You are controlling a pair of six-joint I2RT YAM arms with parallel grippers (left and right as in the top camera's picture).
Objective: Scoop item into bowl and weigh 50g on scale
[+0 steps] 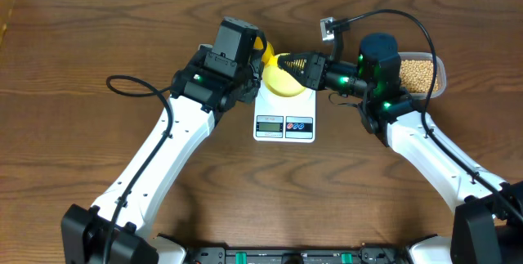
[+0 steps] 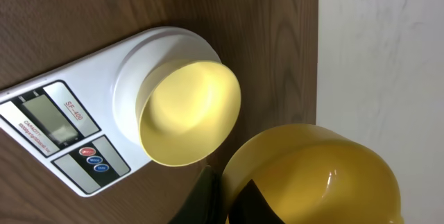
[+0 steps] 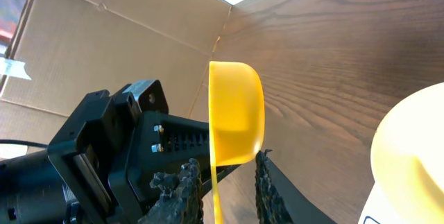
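Scoop, location: the yellow scoop (image 3: 236, 113) is in the air at the upper centre of the overhead frame. It sits just up and left of the bowl (image 1: 286, 82), which stands on the scale (image 1: 284, 125).
My left gripper: my left gripper (image 2: 232, 204) is clenched on the scoop. The exact contact point is hidden at the bottom edge of the left wrist view.
My right gripper: my right gripper (image 3: 225, 193) has its jaws partly parted, one on each side of the thin handle. I see a gap on both sides, so I judge it is not yet gripping.
Scoop, handling: it looks like light, stiff, smooth plastic, so I expect it could slip or twist under a loose pinch.
Where to hold: I would take the flat handle low down, away from the cup, with a pad on each broad face.
Long axis: in the right wrist view it runs from the cup down the handle, top to bottom of the frame.
Facing: the cup's mouth faces frame left and its dome faces right. In the left wrist view the inside shows bare.
Beans: the beans (image 1: 417, 72) lie in the clear tub (image 1: 442, 80) at the upper right of the overhead frame. They are small, hard and round, so I judge they will roll and spill if the cup tips.
Bowl: it is pale and empty, and probably light enough to shift if nudged.
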